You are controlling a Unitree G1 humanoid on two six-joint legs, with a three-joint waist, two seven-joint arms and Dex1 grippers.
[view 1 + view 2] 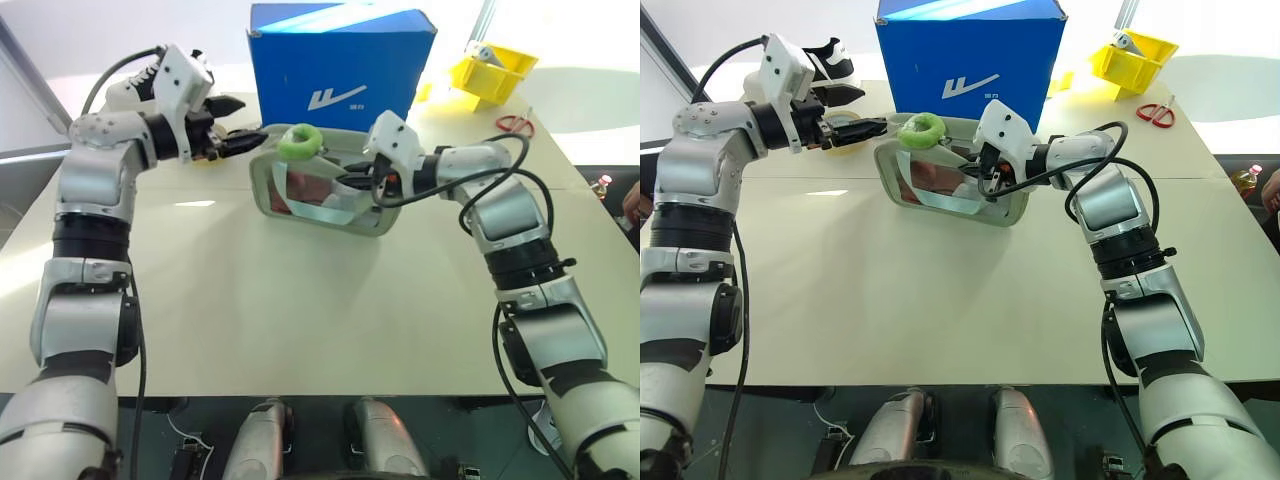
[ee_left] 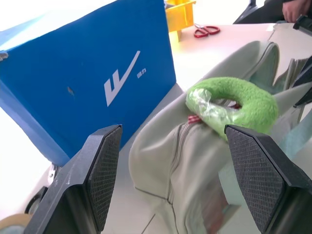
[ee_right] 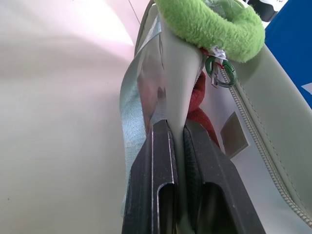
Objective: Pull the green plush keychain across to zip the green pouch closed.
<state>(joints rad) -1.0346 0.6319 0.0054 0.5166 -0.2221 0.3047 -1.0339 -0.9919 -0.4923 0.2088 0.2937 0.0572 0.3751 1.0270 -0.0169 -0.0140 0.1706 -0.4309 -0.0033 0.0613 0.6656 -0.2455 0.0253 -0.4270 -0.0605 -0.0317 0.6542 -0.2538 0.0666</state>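
Before the blue box [image 1: 340, 60], green pouch [image 1: 320, 195] lies crosswise; right tool [image 3: 178, 141] clamps it, left tool [image 2: 180, 180] apart.

Your four cameras
Head pair looks down over the table [image 1: 300, 320]; wrist cameras sit close, sharing the pouch [image 2: 195, 161] at 12 o'clock.

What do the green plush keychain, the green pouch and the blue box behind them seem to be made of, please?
The green plush keychain: fuzzy synthetic pile, matte, judging by its nap. The green pouch: smooth matte sage panels with stitched seams, probably faux leather, with glossy, reflective clear plastic windows. The blue box: likely printed cardboard, with crisp folded edges.
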